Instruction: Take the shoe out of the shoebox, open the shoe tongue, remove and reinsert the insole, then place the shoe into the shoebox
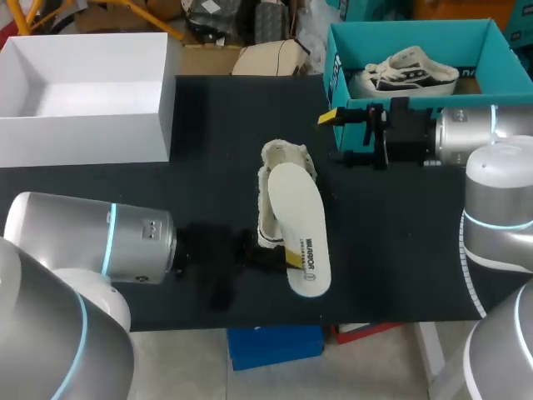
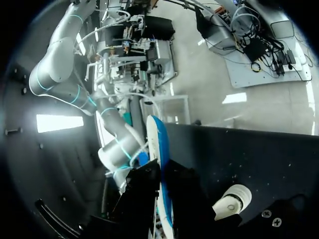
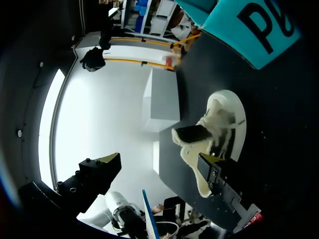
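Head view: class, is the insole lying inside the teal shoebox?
No, the insole lies over the white shoe, outside the teal shoebox, with one end held in the left gripper.

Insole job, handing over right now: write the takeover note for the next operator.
Left gripper: shut on the insole, held over the shoe on the table.
Right gripper: fingers open, empty, beside the shoebox.
Done: shoe out, insole raised; fully out or not, cannot tell.
Left: reseat the insole, put the shoe into the shoebox, where another shoe lies.
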Robot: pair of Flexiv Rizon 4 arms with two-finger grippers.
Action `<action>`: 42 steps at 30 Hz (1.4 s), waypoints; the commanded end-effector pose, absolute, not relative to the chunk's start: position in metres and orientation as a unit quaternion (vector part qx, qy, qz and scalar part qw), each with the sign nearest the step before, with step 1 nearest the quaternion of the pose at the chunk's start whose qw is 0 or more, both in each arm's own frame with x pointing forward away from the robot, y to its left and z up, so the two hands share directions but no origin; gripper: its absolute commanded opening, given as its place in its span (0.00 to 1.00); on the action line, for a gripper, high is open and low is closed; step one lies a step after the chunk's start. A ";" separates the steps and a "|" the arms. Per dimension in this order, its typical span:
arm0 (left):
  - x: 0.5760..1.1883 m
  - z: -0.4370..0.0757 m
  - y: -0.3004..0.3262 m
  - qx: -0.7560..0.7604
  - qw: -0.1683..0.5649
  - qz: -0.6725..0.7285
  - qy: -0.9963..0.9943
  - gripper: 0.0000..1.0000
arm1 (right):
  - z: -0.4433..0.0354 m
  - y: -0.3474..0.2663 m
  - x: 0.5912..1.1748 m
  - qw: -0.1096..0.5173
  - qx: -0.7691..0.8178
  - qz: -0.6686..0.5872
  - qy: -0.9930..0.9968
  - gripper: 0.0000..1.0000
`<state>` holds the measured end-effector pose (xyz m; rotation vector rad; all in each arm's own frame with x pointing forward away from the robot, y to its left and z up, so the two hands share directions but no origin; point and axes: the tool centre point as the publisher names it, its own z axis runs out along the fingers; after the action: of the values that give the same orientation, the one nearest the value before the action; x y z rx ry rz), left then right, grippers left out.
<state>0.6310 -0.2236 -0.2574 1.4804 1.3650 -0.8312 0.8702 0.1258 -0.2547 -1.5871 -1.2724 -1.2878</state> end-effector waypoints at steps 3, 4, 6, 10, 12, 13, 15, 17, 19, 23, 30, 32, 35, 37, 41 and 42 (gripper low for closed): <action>0.649 -0.276 -0.203 0.598 0.490 -0.348 0.530 0.00 | -0.255 0.127 0.869 0.357 -0.616 -0.500 -0.492 1.00; 0.655 -0.278 -0.201 0.600 0.489 -0.341 0.534 0.00 | -0.255 0.127 0.869 0.357 -0.616 -0.500 -0.492 1.00; 0.665 -0.281 -0.196 0.598 0.487 -0.343 0.536 0.00 | -0.255 0.127 0.869 0.357 -0.616 -0.500 -0.492 1.00; 0.685 -0.283 -0.191 0.600 0.490 -0.333 0.538 0.00 | -0.255 0.127 0.869 0.357 -0.616 -0.500 -0.492 1.00; 0.693 -0.283 -0.191 0.601 0.487 -0.330 0.542 0.00 | -0.255 0.127 0.869 0.357 -0.616 -0.500 -0.492 1.00; 0.697 -0.283 -0.191 0.601 0.487 -0.330 0.540 0.00 | -0.255 0.127 0.869 0.357 -0.616 -0.500 -0.492 1.00; 0.705 -0.284 -0.191 0.603 0.486 -0.328 0.542 0.00 | -0.255 0.127 0.869 0.357 -0.616 -0.500 -0.492 1.00; 0.715 -0.283 -0.192 0.603 0.485 -0.323 0.544 0.00 | -0.255 0.127 0.869 0.357 -0.616 -0.500 -0.492 1.00; 0.720 -0.282 -0.191 0.603 0.485 -0.323 0.544 0.00 | -0.255 0.127 0.869 0.357 -0.616 -0.500 -0.492 1.00; 0.733 -0.280 -0.191 0.602 0.487 -0.320 0.546 0.00 | -0.255 0.127 0.869 0.357 -0.616 -0.500 -0.492 1.00; 0.751 -0.275 -0.187 0.592 0.501 -0.318 0.546 0.00 | -0.255 0.127 0.869 0.357 -0.616 -0.500 -0.492 1.00; 0.755 -0.274 -0.185 0.586 0.506 -0.321 0.545 0.00 | -0.255 0.127 0.869 0.357 -0.616 -0.500 -0.492 1.00; 0.761 -0.272 -0.183 0.582 0.511 -0.325 0.542 0.00 | -0.255 0.127 0.869 0.357 -0.616 -0.500 -0.492 1.00; 0.763 -0.272 -0.183 0.576 0.519 -0.332 0.538 0.00 | -0.255 0.127 0.869 0.357 -0.616 -0.500 -0.492 1.00; 0.765 -0.272 -0.183 0.579 0.521 -0.332 0.532 0.00 | -0.255 0.127 0.869 0.357 -0.616 -0.500 -0.492 1.00; 0.765 -0.272 -0.183 0.579 0.521 -0.332 0.532 0.00 | -0.255 0.127 0.869 0.357 -0.616 -0.500 -0.492 1.00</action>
<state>0.7637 -0.1828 -0.2706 1.3861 1.2792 -0.7963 0.8697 0.1257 -0.2544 -1.5882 -1.2727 -1.2877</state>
